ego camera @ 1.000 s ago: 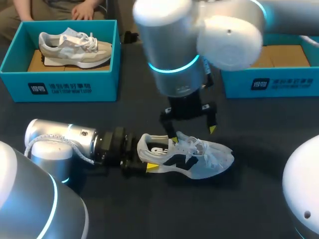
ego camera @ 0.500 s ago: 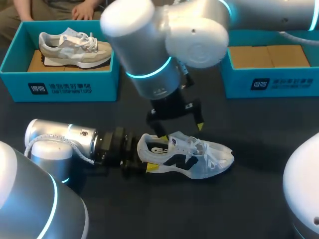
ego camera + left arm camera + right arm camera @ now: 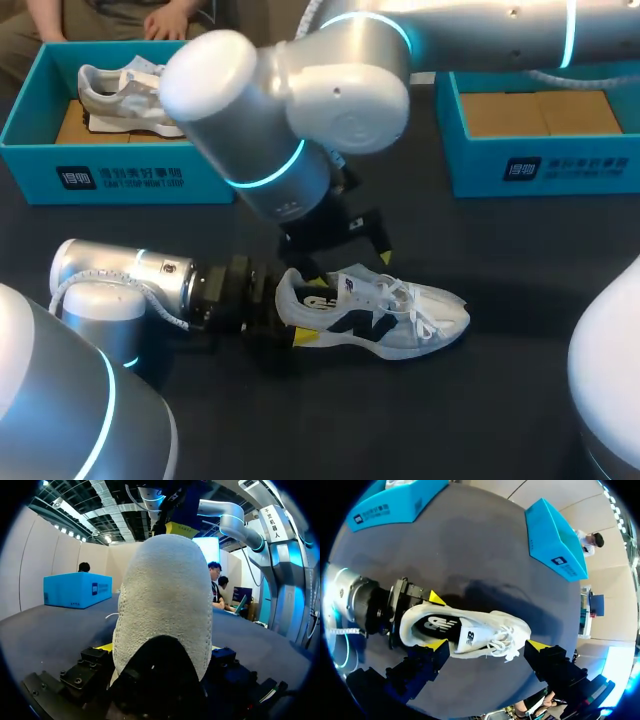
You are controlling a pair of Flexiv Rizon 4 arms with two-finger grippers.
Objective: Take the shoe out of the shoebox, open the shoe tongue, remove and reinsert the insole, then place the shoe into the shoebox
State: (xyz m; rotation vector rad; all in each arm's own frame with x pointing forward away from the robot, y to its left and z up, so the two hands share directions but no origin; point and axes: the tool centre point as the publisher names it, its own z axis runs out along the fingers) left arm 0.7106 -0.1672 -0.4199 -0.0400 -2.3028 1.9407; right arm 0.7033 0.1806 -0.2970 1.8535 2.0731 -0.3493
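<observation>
Fairly bright, even light falls from above on the dark table (image 3: 520, 300), where the white shoe (image 3: 375, 318) casts only a faint, soft shadow in the head view and a darker, broader patch just beyond it in the right wrist view. The glossy white shell of the right arm (image 3: 300, 90) carries pale glare and a glowing cyan ring, the left arm (image 3: 120, 280) a duller sheen; in the left wrist view the shoe's heel is evenly lit

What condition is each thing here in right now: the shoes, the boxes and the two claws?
white shoe: outside the boxes, upright, insole inside.
left gripper: shut on the white shoe's heel.
right gripper: open, above the white shoe.
left shoebox: open, holding a beige shoe.
right shoebox: open, no shoe visible inside.
</observation>
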